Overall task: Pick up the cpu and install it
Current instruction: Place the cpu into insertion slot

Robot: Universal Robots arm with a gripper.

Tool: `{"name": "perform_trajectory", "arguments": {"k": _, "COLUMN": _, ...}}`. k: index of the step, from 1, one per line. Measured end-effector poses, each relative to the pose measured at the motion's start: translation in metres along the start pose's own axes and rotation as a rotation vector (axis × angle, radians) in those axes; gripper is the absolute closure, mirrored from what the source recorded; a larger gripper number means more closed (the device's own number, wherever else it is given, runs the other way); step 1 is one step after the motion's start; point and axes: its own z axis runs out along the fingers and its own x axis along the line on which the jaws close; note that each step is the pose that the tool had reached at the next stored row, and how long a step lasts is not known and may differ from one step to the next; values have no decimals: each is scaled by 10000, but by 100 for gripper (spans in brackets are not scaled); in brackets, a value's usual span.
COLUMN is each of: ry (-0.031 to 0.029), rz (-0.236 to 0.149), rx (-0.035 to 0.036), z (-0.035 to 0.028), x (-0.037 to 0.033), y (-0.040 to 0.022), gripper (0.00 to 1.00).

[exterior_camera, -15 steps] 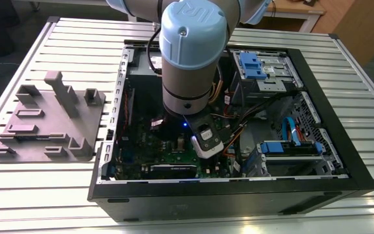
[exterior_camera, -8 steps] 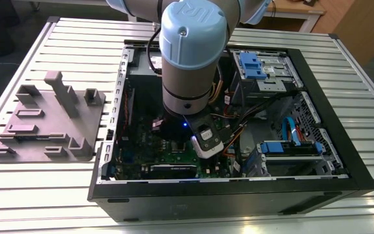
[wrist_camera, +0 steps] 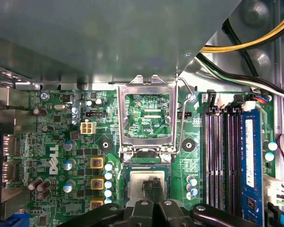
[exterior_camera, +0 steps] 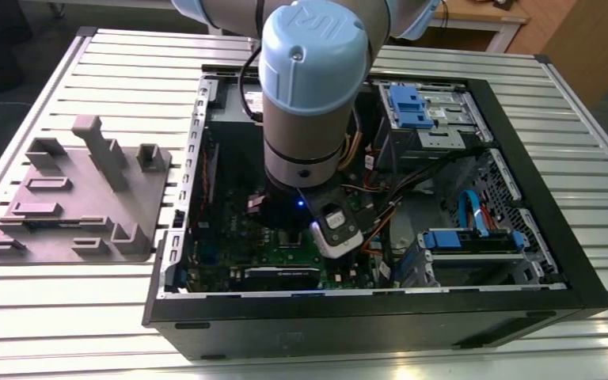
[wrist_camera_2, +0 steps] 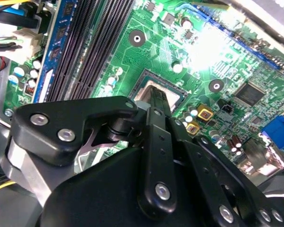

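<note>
The hand (wrist_camera: 154, 185) has its fingers pressed together, holding nothing. The tips are at the top of the cpu (wrist_camera: 137, 182), which lies flat on the green motherboard (wrist_camera: 57, 137) directly beneath the hand. Just beyond the fingertips, the silver socket frame (wrist_camera: 148, 81) stands open.

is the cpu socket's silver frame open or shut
Open. In the first wrist view the silver socket frame is swung aside, green motherboard showing through its window, and the cpu lies uncovered beside it.

Pale blue-capped grey arm (exterior_camera: 304, 95) ends in a black claw (wrist_camera_2: 155, 96) of linked, silver-screwed bars.
</note>
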Motion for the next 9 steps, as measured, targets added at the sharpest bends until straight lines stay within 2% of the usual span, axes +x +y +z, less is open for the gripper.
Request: {"name": "perform_trajectory", "arguments": {"k": 9, "ry": 0, "rz": 1, "rx": -2, "z": 17, "x": 11, "y": 3, "gripper": 90}}
